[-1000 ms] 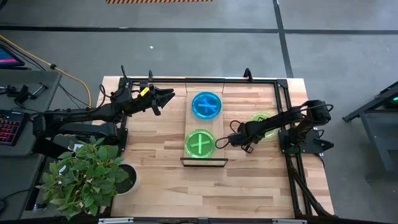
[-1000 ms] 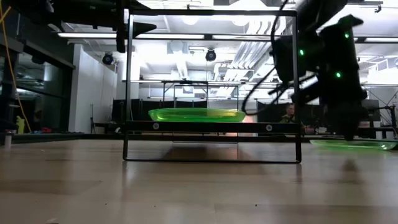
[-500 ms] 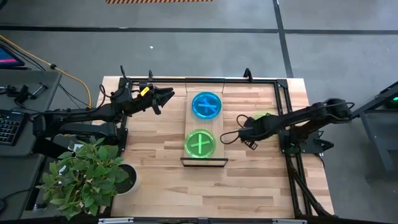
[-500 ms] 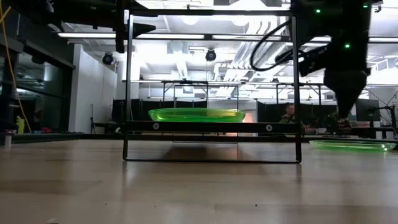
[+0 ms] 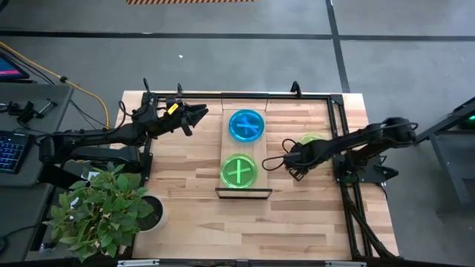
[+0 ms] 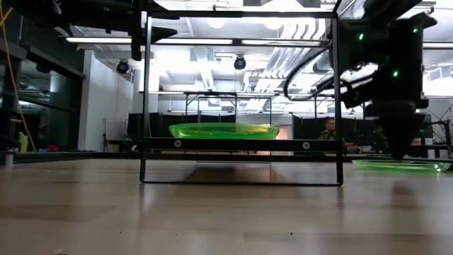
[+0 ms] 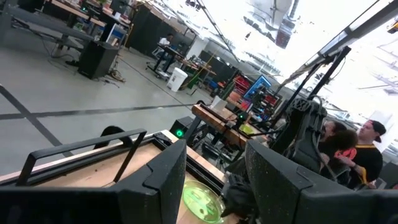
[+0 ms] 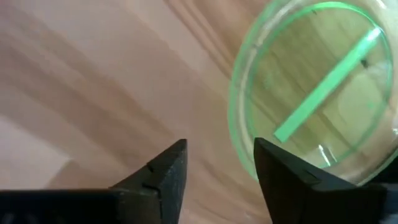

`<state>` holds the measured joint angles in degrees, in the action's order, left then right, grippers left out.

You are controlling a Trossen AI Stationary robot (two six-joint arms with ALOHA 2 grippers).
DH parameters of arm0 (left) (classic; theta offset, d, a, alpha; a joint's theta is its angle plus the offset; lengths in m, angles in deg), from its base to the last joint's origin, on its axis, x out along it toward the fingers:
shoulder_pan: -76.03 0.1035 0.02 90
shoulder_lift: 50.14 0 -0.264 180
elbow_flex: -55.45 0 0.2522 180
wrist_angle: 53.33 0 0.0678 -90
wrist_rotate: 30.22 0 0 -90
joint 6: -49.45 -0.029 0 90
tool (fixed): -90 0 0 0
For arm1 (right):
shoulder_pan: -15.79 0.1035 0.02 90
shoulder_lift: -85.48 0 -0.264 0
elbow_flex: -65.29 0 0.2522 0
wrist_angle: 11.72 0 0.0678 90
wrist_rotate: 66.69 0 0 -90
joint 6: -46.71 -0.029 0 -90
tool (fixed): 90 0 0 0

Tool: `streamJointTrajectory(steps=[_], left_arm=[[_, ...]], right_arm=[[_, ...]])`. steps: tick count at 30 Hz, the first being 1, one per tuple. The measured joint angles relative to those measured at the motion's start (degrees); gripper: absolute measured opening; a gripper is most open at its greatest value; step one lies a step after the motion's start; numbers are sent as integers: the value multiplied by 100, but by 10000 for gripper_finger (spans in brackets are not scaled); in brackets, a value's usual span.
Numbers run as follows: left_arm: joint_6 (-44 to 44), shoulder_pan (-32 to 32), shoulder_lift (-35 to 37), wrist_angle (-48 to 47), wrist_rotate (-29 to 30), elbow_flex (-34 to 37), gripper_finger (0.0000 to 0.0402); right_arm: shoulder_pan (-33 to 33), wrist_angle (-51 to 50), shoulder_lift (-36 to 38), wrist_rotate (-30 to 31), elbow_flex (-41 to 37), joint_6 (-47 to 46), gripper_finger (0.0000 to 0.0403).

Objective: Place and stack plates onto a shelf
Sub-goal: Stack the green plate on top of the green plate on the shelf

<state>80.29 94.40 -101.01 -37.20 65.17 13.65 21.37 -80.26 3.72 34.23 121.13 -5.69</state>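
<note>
The right gripper (image 8: 217, 163) hangs over bare table (image 5: 185, 178) to the right of the shelf (image 5: 243, 152), its fingers apart with nothing between them. In the right wrist view one finger (image 8: 283, 168) overlaps the rim of a loose green plate (image 8: 323, 87), which lies flat on the wood with its stripe running across it (whether finger and rim touch cannot be told). From above, the same plate (image 5: 313, 141) sits just beyond the right arm, between the shelf and the table's right frame rail; in the low view it shows as a thin green disc (image 6: 400, 164) below the gripper.

On the shelf, a green stack (image 5: 239, 171) takes the near end and a blue stack (image 5: 246, 125) the far end, each marked with crossed stripes. The low view shows the green stack (image 6: 224, 130) resting level on the raised board.

The left gripper (image 5: 199, 114) waits near the table's far left corner, well apart from the shelf, its fingers (image 7: 161, 180) spread and empty.

A person (image 7: 364, 152) stands in the room beyond.
</note>
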Motion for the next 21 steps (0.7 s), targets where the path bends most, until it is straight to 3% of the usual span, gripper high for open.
streamJointTrajectory(steps=[13, 21], left_arm=[[64, 0, 0, -2, 42, 0, 156], [60, 0, 0, -2, 43, 0, 156]], right_arm=[[-177, -96, -918, 300, 87, 614, 166], [-174, -173, -1164, 345, 101, 789, 83]])
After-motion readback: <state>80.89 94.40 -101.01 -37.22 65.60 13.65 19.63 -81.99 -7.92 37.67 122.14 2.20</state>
